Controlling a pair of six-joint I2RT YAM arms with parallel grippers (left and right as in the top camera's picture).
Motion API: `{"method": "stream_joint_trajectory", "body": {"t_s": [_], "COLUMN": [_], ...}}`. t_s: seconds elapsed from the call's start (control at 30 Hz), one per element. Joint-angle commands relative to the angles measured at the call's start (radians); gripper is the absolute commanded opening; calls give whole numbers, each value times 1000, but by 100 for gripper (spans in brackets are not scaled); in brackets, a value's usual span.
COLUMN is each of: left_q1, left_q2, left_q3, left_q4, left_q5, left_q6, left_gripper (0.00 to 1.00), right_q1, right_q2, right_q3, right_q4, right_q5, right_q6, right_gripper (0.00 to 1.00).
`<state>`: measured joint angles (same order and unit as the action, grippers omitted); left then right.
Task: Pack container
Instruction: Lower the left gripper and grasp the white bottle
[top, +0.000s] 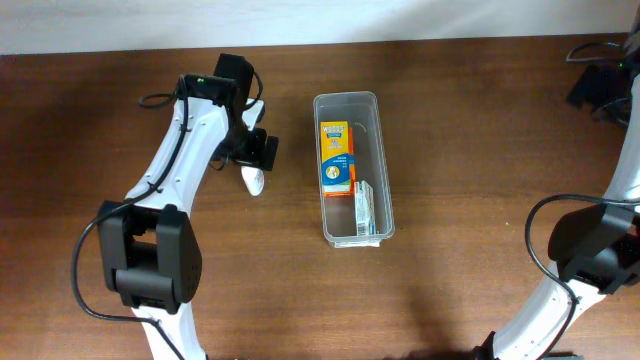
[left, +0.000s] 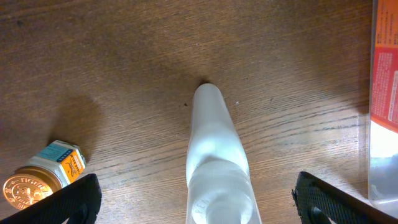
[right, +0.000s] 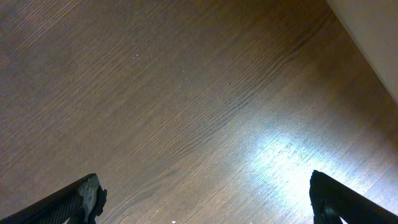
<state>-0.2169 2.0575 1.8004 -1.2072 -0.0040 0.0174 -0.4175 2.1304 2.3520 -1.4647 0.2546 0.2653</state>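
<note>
Container (top: 352, 170): mid-table, holding an orange box (top: 338, 158). White tube (left: 214, 162): just left of the container, lying below my left gripper's (left: 196, 205) spread fingers, not touching them. My right gripper (right: 205, 208): spread wide, holding nothing.

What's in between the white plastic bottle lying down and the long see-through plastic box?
Nothing but bare brown wooden table. The overhead view shows that open stretch between the white plastic bottle and the clear plastic container.
</note>
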Motion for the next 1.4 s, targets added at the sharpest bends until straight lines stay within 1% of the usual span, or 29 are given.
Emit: {"method": "stream_joint_trajectory", "body": {"t_s": [0.0,0.27,0.8,0.83,0.87,0.9,0.93,1.03,1.1,1.37], "left_q1": [3,3,3,3,3,3,3,3,3,2], "left_q2": [30,81,86,86,86,86,86,86,86,86], "left_q3": [17,17,17,17,17,17,17,17,17,17], "left_q4": [-4,-35,-23,-24,-23,-23,-23,-24,-24,-24], "left_q5": [16,15,15,15,15,14,14,15,15,15], "left_q6": [-18,-18,-17,-17,-17,-17,-17,-17,-17,-18], "left_gripper": [99,100,99,97,91,89,83,76,66,49], "right_q1": [-8,-8,-8,-8,-8,-8,-8,-8,-8,-8], "right_q2": [3,3,3,3,3,3,3,3,3,3], "right_q3": [7,7,7,7,7,7,7,7,7,7], "right_q4": [0,0,0,0,0,0,0,0,0,0], "right_q5": [19,19,19,19,19,19,19,19,19,19], "right_q6": [4,4,4,4,4,4,4,4,4,4], "right_gripper": [98,98,98,98,98,98,98,98,98,98]}}
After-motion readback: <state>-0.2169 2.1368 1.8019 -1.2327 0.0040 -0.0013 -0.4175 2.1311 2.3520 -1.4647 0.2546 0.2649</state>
